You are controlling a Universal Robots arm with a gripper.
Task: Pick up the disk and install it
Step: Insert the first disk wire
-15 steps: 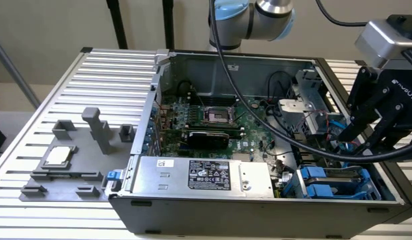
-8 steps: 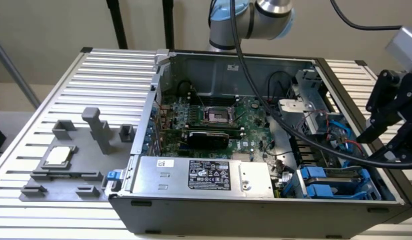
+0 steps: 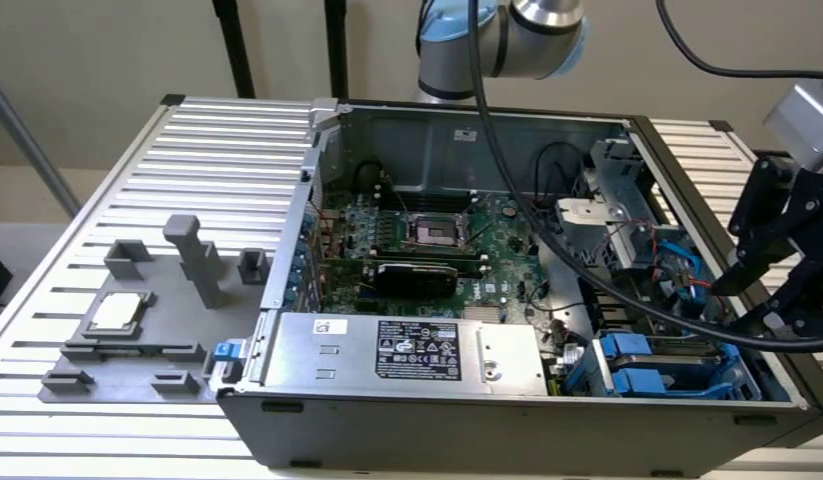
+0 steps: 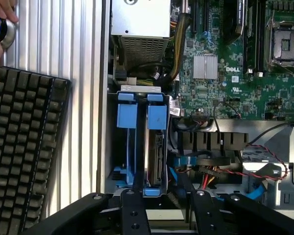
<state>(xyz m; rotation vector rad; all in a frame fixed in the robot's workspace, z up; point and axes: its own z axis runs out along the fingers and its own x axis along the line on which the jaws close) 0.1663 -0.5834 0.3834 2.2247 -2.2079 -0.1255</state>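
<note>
In the exterior view, my gripper (image 3: 765, 295) hangs over a corner of the open computer case (image 3: 518, 440), jaws spread and empty. The disk (image 3: 638, 346) stands on edge in the drive cage just below me, and I am not touching it. My thick black cable (image 3: 571, 262) sags across the boards. I judge it could catch on something inside if I swing.

In the wrist view, my two matte black fingers (image 4: 134, 210) have only air between them. The disk (image 4: 156, 147) lies straight ahead of my fingertips, a thin slab of dull silver metal between glossy blue plastic rails. A second blue carrier (image 4: 126, 115) sits just beside it, and loose red and blue wires (image 4: 193, 161) crowd its other side. I reckon the smooth plastic may slip under a skewed pinch. A wide approach could snag those wires or bump the neighbouring carrier.
</note>
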